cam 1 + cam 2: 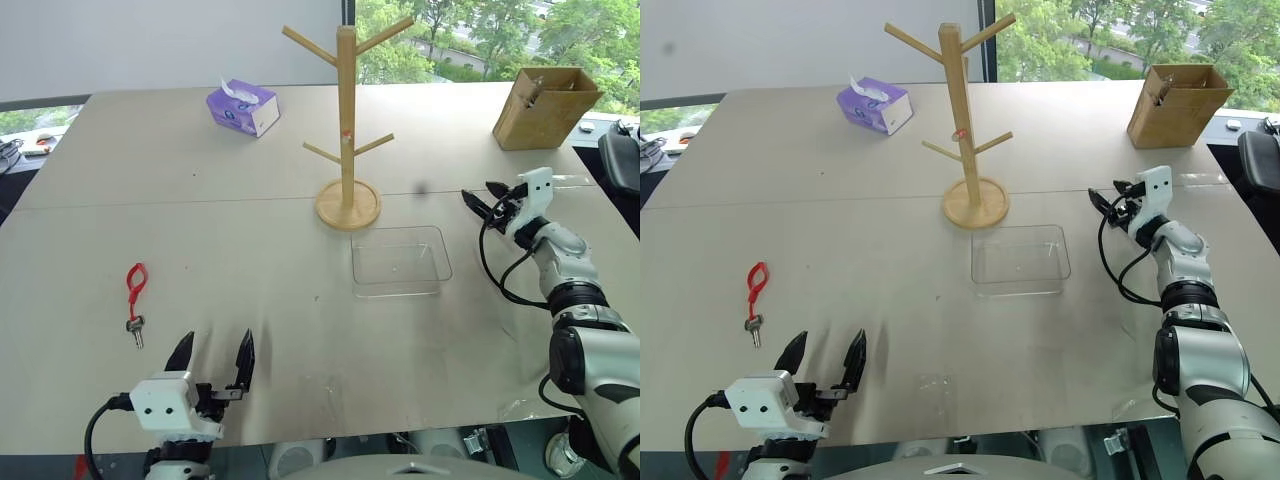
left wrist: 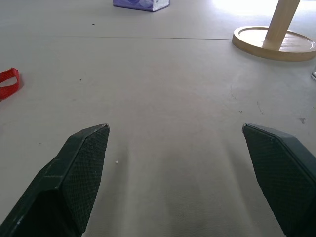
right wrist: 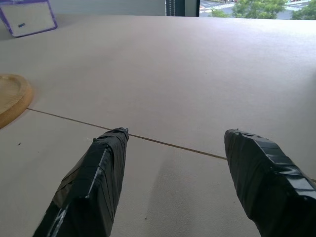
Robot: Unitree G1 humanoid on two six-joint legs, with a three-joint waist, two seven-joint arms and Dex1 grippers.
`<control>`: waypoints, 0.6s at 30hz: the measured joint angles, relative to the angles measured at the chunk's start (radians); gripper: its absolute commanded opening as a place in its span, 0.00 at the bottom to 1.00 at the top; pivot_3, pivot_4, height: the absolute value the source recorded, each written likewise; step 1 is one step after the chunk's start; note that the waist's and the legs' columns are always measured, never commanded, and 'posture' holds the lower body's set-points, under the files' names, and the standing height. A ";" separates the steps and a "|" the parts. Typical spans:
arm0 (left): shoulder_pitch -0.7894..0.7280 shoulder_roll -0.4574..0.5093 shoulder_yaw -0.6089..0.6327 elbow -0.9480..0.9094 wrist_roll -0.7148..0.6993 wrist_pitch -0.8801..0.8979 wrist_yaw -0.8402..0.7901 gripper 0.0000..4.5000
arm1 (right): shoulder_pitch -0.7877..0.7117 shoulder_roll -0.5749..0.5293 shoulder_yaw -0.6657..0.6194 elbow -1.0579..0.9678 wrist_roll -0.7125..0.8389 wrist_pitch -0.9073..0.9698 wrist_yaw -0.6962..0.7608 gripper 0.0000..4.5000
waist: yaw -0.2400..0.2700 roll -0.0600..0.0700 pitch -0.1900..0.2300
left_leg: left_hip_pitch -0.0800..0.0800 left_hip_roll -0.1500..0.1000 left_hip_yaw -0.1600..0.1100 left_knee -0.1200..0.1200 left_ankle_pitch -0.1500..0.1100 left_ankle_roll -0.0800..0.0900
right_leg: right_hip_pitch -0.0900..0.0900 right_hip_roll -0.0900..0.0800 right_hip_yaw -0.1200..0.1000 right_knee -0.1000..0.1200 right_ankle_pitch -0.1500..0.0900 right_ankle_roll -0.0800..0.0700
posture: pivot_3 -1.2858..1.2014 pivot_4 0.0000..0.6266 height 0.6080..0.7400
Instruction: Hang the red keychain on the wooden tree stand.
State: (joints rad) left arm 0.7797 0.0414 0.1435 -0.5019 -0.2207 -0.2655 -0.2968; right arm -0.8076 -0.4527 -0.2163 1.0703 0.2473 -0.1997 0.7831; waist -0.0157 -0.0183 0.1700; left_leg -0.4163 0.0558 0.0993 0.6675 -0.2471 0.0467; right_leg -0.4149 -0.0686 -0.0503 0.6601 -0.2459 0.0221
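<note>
1. Black fingers of the left gripper [image 1: 213, 355] are spread wide with nothing between them, hovering low over the near edge of the table [image 1: 200, 230]. In the left wrist view both pads [image 2: 81, 168] sit far apart above bare tabletop.
2. From that gripper, the red keychain [image 1: 135, 290] lies flat on the table at about 11 o'clock, near but not touching. Loop end points away from the robot, and the little silver key is on the near end.
3. The right gripper [image 1: 485, 200] is out over the far right part of the table, fingers apart and holding nothing. Same story in the right wrist view, taped fingertips [image 3: 106, 163] well separated.
4. The wooden tree stand [image 1: 347, 130] stands upright mid-table, at roughly 9 o'clock from the right gripper and 1 o'clock from the left one, all pegs bare.
5. A clear plastic tray [image 1: 400, 262] sits just at the stand's 5 o'clock, empty as far as I can see.
6. Further out: a purple tissue box [image 1: 243, 106] at the stand's 10 o'clock, and a cardboard box [image 1: 545, 106] off at 12 o'clock from the right gripper.
</note>
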 measured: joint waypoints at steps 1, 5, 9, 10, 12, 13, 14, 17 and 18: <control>0.000 0.000 0.000 0.000 0.000 0.000 0.000 1.00 | 0.000 0.000 0.000 0.000 0.000 0.000 0.000 0.74 | 0.000 0.000 0.000 | 0.000 0.000 0.000 0.000 0.000 0.000 | 0.000 0.000 0.000 0.000 0.000 0.000 | 0.52 0.24 1.00; -0.017 0.004 -0.001 0.000 0.002 0.001 0.009 1.00 | 0.008 -0.001 0.000 -0.009 0.000 -0.001 0.010 0.74 | 0.001 0.000 0.000 | 0.000 0.000 0.000 0.000 0.000 0.000 | 0.000 0.000 0.000 0.000 0.000 0.000 | 0.52 0.24 1.00; -0.032 0.011 -0.001 0.000 0.003 0.003 0.016 1.00 | 0.018 -0.003 0.000 -0.017 0.000 -0.001 0.015 0.74 | 0.000 0.000 0.000 | 0.000 0.000 0.000 0.000 0.000 0.000 | 0.000 0.000 0.000 0.000 0.001 0.002 | 0.52 0.24 1.00; -0.032 0.012 -0.001 0.000 0.003 0.003 0.016 1.00 | 0.022 -0.004 0.000 -0.022 0.000 -0.001 0.015 0.74 | 0.000 0.000 0.000 | 0.000 0.000 0.000 0.000 0.000 0.000 | 0.000 0.000 0.000 0.000 0.001 0.002 | 0.52 0.24 1.00; -0.032 0.014 -0.002 0.000 0.004 0.005 0.017 1.00 | 0.025 -0.005 0.000 -0.029 0.000 -0.001 0.015 0.74 | 0.000 0.000 0.000 | 0.000 0.000 0.000 0.000 0.000 0.000 | 0.000 0.000 0.000 0.000 0.001 0.002 | 0.52 0.24 1.00; -0.032 0.014 -0.002 0.000 0.004 0.005 0.017 1.00 | 0.026 -0.006 0.000 -0.031 0.000 -0.001 0.015 0.74 | 0.000 0.000 0.000 | 0.000 0.000 0.000 0.000 0.000 0.000 | 0.000 0.000 0.000 0.000 0.001 0.002 | 0.52 0.24 1.00; -0.032 0.015 -0.002 0.000 0.004 0.005 0.017 1.00 | 0.026 -0.007 0.000 -0.032 0.000 -0.001 0.015 0.74 | 0.000 0.000 0.000 | 0.000 0.000 0.000 0.000 0.000 0.000 | 0.000 0.000 0.000 0.000 0.001 0.002 | 0.52 0.24 1.00; -0.032 0.015 -0.002 0.000 0.004 0.006 0.017 1.00 | 0.026 -0.010 0.000 -0.033 0.000 -0.001 0.015 0.74 | 0.000 0.000 0.000 | 0.000 0.000 0.000 0.000 0.000 0.000 | 0.000 0.000 0.000 0.000 0.001 0.002 | 0.52 0.24 1.00; -0.032 0.015 -0.003 0.000 0.004 0.006 0.017 1.00 | 0.026 -0.011 0.000 -0.033 0.000 -0.001 0.015 0.74 | 0.000 0.000 0.000 | 0.000 0.000 0.000 0.000 0.000 0.000 | 0.000 0.000 0.000 0.000 0.001 0.002 | 0.52 0.24 1.00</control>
State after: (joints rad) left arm 0.7474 0.0565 0.1406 -0.5018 -0.2166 -0.2593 -0.2796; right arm -0.7812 -0.4633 -0.2164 1.0373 0.2475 -0.2008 0.7981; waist -0.0155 -0.0183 0.1700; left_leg -0.4163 0.0559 0.0994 0.6675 -0.2471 0.0467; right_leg -0.4149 -0.0686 -0.0502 0.6602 -0.2446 0.0243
